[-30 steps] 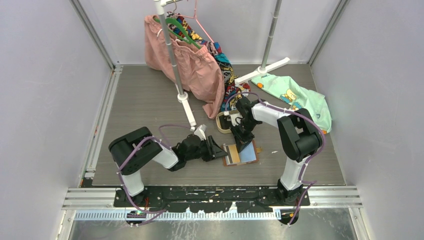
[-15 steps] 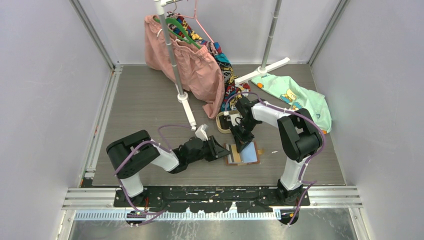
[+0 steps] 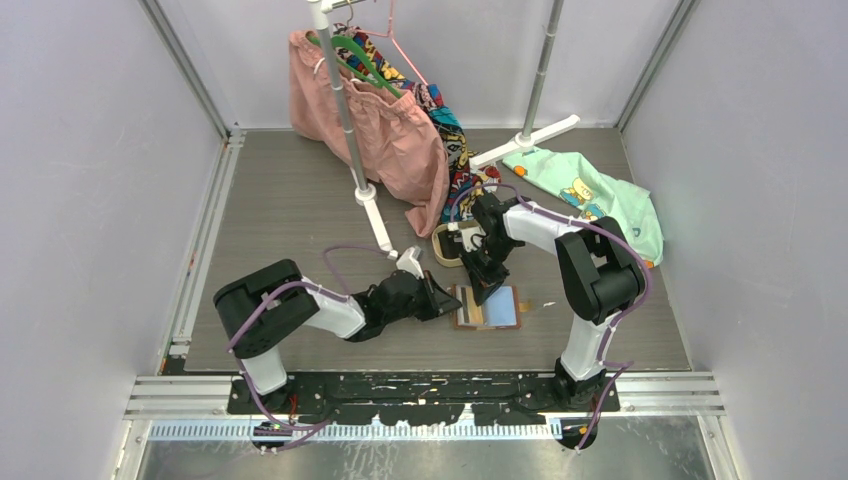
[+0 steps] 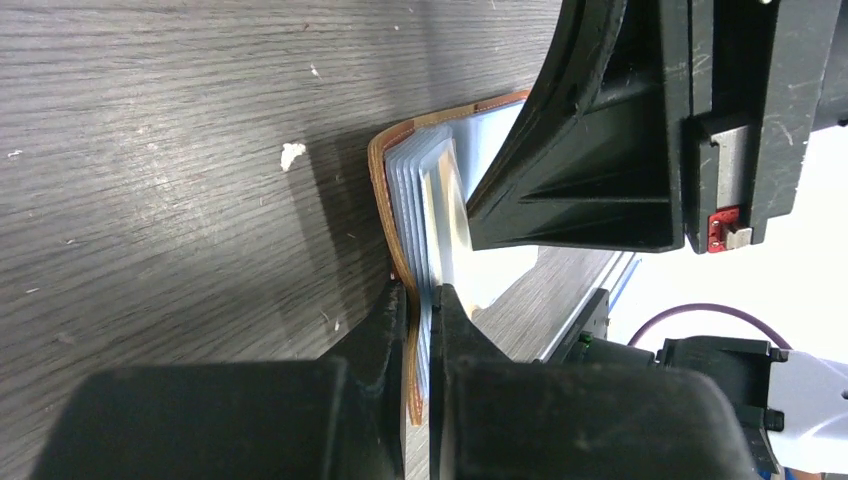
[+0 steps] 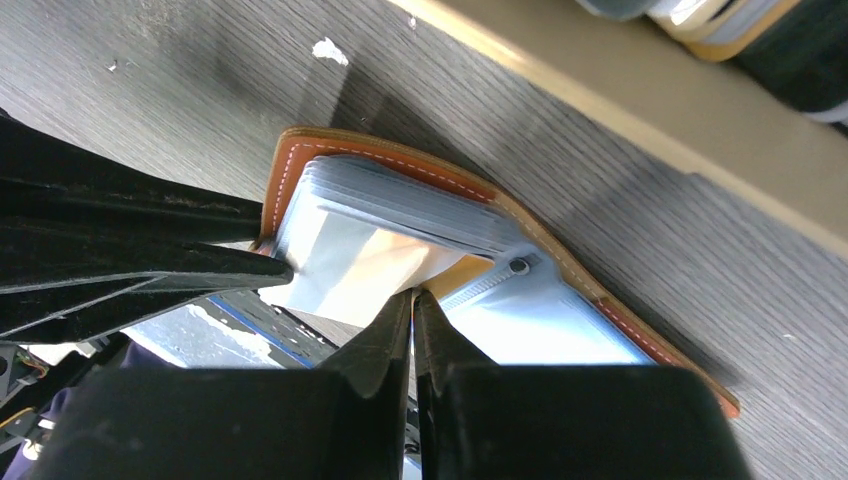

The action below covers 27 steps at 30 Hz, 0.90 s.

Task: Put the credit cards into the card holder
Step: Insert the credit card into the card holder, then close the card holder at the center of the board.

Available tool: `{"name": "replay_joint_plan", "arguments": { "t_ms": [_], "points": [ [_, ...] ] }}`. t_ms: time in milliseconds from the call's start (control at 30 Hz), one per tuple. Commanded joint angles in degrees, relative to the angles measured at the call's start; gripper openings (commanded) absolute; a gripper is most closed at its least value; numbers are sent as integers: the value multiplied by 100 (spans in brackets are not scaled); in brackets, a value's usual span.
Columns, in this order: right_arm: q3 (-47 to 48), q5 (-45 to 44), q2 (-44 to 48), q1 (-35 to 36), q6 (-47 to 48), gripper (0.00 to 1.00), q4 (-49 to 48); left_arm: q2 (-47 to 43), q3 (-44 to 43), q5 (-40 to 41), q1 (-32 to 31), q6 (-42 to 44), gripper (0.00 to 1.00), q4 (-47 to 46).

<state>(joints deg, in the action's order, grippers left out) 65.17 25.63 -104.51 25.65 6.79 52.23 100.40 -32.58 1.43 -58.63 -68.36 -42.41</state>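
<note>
The tan leather card holder [image 3: 490, 308] lies open on the table, its bluish pockets fanned up. My left gripper [image 3: 447, 304] is shut on its left edge, and the left wrist view shows the cover and pockets [image 4: 402, 180] pinched at the left gripper [image 4: 420, 297]. My right gripper [image 3: 486, 291] stands over the holder from behind. In its wrist view the right gripper [image 5: 413, 293] is shut on a thin whitish credit card [image 5: 350, 272] that lies among the pockets [image 5: 420, 205]. More credit cards [image 5: 715, 20] lie in the beige tray.
The oval beige tray [image 3: 446, 248] sits just behind the holder, its rim [image 5: 640, 110] close to my right gripper. A white rack foot [image 3: 378, 225] and a pink garment [image 3: 385, 130] stand behind it. A mint shirt [image 3: 590, 190] lies at the back right.
My left gripper has slid right and closed on the card holder's left edge. The holder has turned slightly. The right gripper has stayed shut in place.
</note>
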Motion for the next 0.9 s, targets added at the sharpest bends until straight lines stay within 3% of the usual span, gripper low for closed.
{"name": "replay_joint_plan", "arguments": {
  "t_ms": [0, 233, 500, 567, 867],
  "points": [
    [171, 288, 185, 17, -29, 11, -216, -227, -283, 149, -71, 198, 0, 127],
    [198, 501, 702, -287, 127, 11, -141, -873, -140, 329, -77, 522, 0, 944],
    [139, 841, 1131, -603, 338, 13, -44, -2214, -941, 903, -75, 1609, 0, 4505],
    [128, 711, 1089, -605, 303, 13, -65, -2314, -1166, 909, -66, 1810, 0, 5069],
    [152, 585, 1039, -808, 264, 16, -76, -1809, -2383, 535, -72, 2438, 0, 5985]
  ]
}}
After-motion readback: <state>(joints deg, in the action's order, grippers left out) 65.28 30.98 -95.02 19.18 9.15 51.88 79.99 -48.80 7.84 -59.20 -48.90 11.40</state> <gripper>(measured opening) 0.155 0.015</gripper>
